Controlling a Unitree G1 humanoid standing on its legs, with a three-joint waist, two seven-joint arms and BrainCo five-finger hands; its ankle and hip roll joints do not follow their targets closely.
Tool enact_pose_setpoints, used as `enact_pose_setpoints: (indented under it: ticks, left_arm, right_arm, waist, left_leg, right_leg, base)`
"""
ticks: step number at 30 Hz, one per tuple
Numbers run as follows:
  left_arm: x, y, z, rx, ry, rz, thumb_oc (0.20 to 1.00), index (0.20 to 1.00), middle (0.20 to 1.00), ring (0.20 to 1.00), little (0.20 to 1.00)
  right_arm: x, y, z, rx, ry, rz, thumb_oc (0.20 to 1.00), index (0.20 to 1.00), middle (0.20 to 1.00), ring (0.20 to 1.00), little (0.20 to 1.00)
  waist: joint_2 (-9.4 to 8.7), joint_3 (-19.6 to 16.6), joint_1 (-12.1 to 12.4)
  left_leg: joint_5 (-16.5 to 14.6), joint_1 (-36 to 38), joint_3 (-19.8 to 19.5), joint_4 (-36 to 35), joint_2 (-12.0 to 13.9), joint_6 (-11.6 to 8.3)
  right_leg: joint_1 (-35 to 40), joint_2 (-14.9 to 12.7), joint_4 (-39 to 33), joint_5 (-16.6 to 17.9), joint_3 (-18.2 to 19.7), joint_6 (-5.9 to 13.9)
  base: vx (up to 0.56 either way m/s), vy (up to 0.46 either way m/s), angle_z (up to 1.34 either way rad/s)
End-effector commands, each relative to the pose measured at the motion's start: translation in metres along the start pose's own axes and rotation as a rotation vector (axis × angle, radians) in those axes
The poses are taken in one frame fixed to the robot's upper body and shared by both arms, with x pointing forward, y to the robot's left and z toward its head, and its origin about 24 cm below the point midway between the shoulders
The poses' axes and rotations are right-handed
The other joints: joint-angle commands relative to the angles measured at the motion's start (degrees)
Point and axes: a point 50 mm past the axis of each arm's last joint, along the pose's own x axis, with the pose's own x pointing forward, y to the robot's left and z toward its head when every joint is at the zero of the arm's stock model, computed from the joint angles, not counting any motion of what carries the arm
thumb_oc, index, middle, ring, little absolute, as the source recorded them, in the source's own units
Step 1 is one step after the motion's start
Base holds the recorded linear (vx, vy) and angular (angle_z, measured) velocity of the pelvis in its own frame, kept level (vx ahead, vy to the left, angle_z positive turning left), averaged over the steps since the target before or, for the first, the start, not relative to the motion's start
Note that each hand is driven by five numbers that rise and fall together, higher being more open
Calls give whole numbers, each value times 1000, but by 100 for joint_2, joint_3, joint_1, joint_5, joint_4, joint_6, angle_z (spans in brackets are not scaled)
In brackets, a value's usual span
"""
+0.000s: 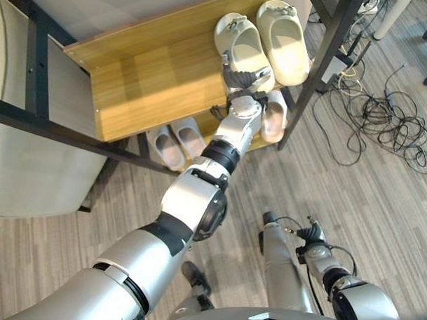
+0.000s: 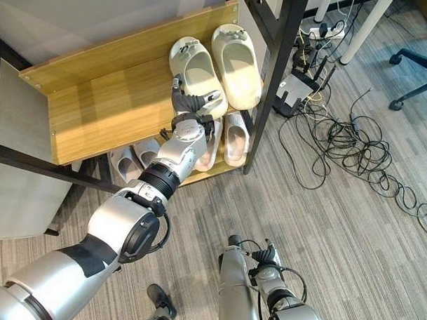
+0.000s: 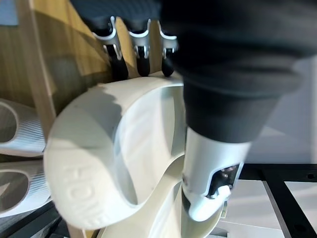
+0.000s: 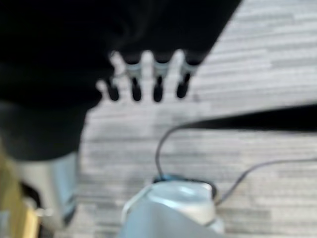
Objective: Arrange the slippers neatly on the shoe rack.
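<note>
Left eye view: we see the left robot hand (image 1: 246,80) open at a cream slipper (image 1: 240,45) on the wooden shoe rack (image 1: 153,81); right robot hand (image 4: 148,82) relaxed above grey plank floor (image 1: 380,201), cables (image 1: 383,117) nearby.

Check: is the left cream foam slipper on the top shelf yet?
Yes. The cream foam slipper lies sole-down on the wooden top shelf beside its mate, left robot hand open at its heel.

Cream slippers (image 1: 263,42), wood-grain shoe rack (image 1: 153,81), prob. pale pink-white pairs (image 1: 175,144) below.
</note>
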Motion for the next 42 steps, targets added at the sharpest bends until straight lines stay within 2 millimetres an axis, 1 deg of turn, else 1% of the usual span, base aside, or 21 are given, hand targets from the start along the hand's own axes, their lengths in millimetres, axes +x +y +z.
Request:
enact_pose_setpoints:
  ticks: [1, 3, 9, 13, 14, 17, 20, 22, 23, 24, 27, 32, 34, 35, 36, 37, 38, 39, 40, 41, 42]
  left_arm:
    - [4, -7, 72, -20, -287, 81, 1000, 1000, 1000, 1000, 1000]
    - [7, 3, 72, 9, -334, 145, 1000, 1000, 1000, 1000, 1000]
    - [11, 15, 77, -4, -373, 166, 1000, 1000, 1000, 1000, 1000]
    - [10, 16, 77, -6, -377, 141, 1000, 1000, 1000, 1000, 1000]
    - [8, 15, 76, -15, -374, 112, 1000, 1000, 1000, 1000, 1000]
    - [-2, 11, 70, -34, -378, 33, 1000, 1000, 1000, 1000, 1000]
    - [-13, 4, 46, -7, -332, -111, 1000, 1000, 1000, 1000, 1000]
    - [-20, 1, 30, 62, -318, -183, 1000, 1000, 1000, 1000, 1000]
    - [-20, 1, 30, 62, -318, -183, 1000, 1000, 1000, 1000, 1000]
    - [-28, -2, 19, 128, -329, -255, 1000, 1000, 1000, 1000, 1000]
    - [-39, 1, 9, 165, -348, -339, 1000, 1000, 1000, 1000, 1000]
    - [-51, 27, -2, 319, -472, -391, 1000, 1000, 1000, 1000, 1000]
    - [-52, 44, -5, 399, -546, -362, 1000, 1000, 1000, 1000, 1000]
    - [-54, 65, -11, 431, -577, -319, 1000, 1000, 1000, 1000, 1000]
    - [-54, 65, -11, 431, -577, -319, 1000, 1000, 1000, 1000, 1000]
    - [-55, 75, -15, 460, -600, -298, 1000, 1000, 1000, 1000, 1000]
    - [-57, 94, -20, 476, -628, -248, 1000, 1000, 1000, 1000, 1000]
    - [-57, 94, -20, 476, -628, -248, 1000, 1000, 1000, 1000, 1000]
    - [-61, 109, -30, 517, -645, -215, 1000, 1000, 1000, 1000, 1000]
    - [-61, 109, -30, 517, -645, -215, 1000, 1000, 1000, 1000, 1000]
    - [-62, 118, -36, 548, -643, -194, 1000, 1000, 1000, 1000, 1000]
  right_arm:
    - [10, -19, 30, -2, -90, -48, 1000, 1000, 1000, 1000, 1000]
    - [9, -18, 25, 7, -74, -45, 1000, 1000, 1000, 1000, 1000]
    - [7, -13, 17, 17, -53, -41, 1000, 1000, 1000, 1000, 1000]
    - [6, -12, 16, 27, -49, -42, 1000, 1000, 1000, 1000, 1000]
    - [5, -11, 15, 35, -49, -45, 1000, 1000, 1000, 1000, 1000]
    - [5, -11, 15, 56, -43, -53, 1000, 1000, 1000, 1000, 1000]
    - [5, -12, 15, 76, -37, -67, 1000, 1000, 1000, 1000, 1000]
    - [6, -13, 18, 90, -42, -72, 1000, 1000, 1000, 1000, 1000]
    - [6, -13, 18, 90, -42, -72, 1000, 1000, 1000, 1000, 1000]
    - [7, -15, 21, 103, -50, -84, 1000, 1000, 1000, 1000, 1000]
    - [7, -18, 20, 115, -45, -103, 1000, 1000, 1000, 1000, 1000]
    - [8, -21, 24, 136, -58, -129, 1000, 1000, 1000, 1000, 1000]
    - [9, -25, 27, 150, -63, -144, 1000, 1000, 1000, 1000, 1000]
    - [10, -28, 28, 156, -66, -157, 1000, 1000, 1000, 1000, 1000]
    - [10, -28, 28, 156, -66, -157, 1000, 1000, 1000, 1000, 1000]
    - [10, -29, 29, 159, -66, -164, 1000, 1000, 1000, 1000, 1000]
    - [12, -36, 30, 165, -68, -188, 1000, 1000, 1000, 1000, 1000]
    - [12, -35, 30, 165, -68, -188, 1000, 1000, 1000, 1000, 1000]
    - [14, -42, 34, 170, -75, -209, 1000, 1000, 1000, 1000, 1000]
    - [14, -41, 34, 170, -75, -209, 1000, 1000, 1000, 1000, 1000]
    - [14, -44, 34, 167, -78, -219, 1000, 1000, 1000, 1000, 1000]
  waist:
    - [-17, 399, -15]
    - [-42, 386, 5]
    - [-51, 397, 57]
    - [-61, 436, 112]
    - [-94, 459, 150]
    - [-105, 466, 227]
    - [-103, 482, 329]
    - [-95, 507, 388]
    - [-95, 507, 388]
    - [-79, 555, 456]
    - [-62, 638, 538]
    - [-62, 713, 678]
    - [-64, 753, 721]
    - [-80, 798, 771]
    - [-80, 798, 770]
    - [-87, 810, 791]
    - [-108, 866, 854]
    - [-109, 866, 853]
    - [-132, 910, 902]
    - [-133, 909, 900]
    - [-142, 934, 929]
  left_leg:
    - [-1288, -78, -83, 1441, 95, 73]
    - [-1310, -100, -142, 1491, 138, 80]
    - [-1321, -146, -257, 1558, 167, 114]
    - [-1329, -162, -328, 1583, 170, 145]
    - [-1146, -220, -336, 1543, 191, 188]
    - [-1136, -206, -421, 1545, 172, 215]
    - [-1129, -133, -503, 1517, 125, 242]
    - [-1116, -71, -552, 1479, 82, 264]
    - [-1116, -71, -552, 1479, 82, 264]
    - [-1095, -24, -614, 1452, 39, 287]
    - [-1087, 58, -692, 1434, -45, 316]
    - [-1069, 169, -765, 1381, -112, 369]
    - [-1064, 183, -808, 1382, -130, 390]
    - [-1067, 190, -857, 1404, -131, 416]
    - [-1067, 190, -857, 1404, -131, 416]
    - [-1076, 206, -871, 1404, -135, 424]
    - [-1089, 192, -908, 1461, -120, 452]
    - [-1090, 191, -909, 1463, -119, 452]
    - [-1104, 190, -943, 1499, -106, 472]
    - [-1105, 190, -944, 1500, -106, 472]
    - [-1105, 188, -961, 1511, -99, 484]
  right_leg:
    - [1266, -97, -2142, 923, -81, 475]
    - [1339, -110, -2143, 912, -127, 487]
    - [1496, -143, -2185, 927, -259, 526]
    - [1578, -176, -2209, 939, -340, 553]
    - [1587, -157, -2296, 1128, -324, 549]
    - [1719, -197, -2314, 1134, -422, 572]
    - [1920, -253, -2398, 1157, -534, 602]
    - [2048, -284, -2449, 1162, -604, 629]
    - [2049, -284, -2450, 1162, -604, 629]
    - [2136, -317, -2465, 1172, -648, 663]
    - [2341, -390, -2577, 1190, -758, 691]
    - [2548, -453, -2738, 1280, -882, 727]
    - [2618, -477, -2764, 1281, -932, 730]
    - [2666, -485, -2762, 1277, -962, 736]
    - [2666, -485, -2762, 1277, -962, 736]
    - [2704, -496, -2768, 1268, -989, 738]
    - [2725, -507, -2736, 1264, -1034, 738]
    - [2726, -507, -2736, 1264, -1035, 738]
    - [2754, -524, -2717, 1266, -1062, 733]
    - [2756, -524, -2718, 1265, -1063, 733]
    - [2786, -537, -2712, 1261, -1091, 734]
  base:
    - [0, 0, 0]
    - [-9, -39, 3]
    - [-13, -9, 9]
    - [-56, -16, 8]
    - [-108, -53, 3]
    - [-43, -19, 6]
    - [-6, 2, 10]
    - [-5, 11, 18]
    - [-21, 25, 18]
    - [-21, 18, 15]
    - [-35, 25, 12]
    - [-29, 8, 10]
    - [-31, -4, 4]
    - [-30, -2, 4]
    - [-24, 2, 4]
    - [-23, -13, 7]
    - [-23, -13, 12]
    - [-42, -18, 14]
    - [-22, -3, 13]
    - [-31, -6, 10]
    - [-12, -8, 11]
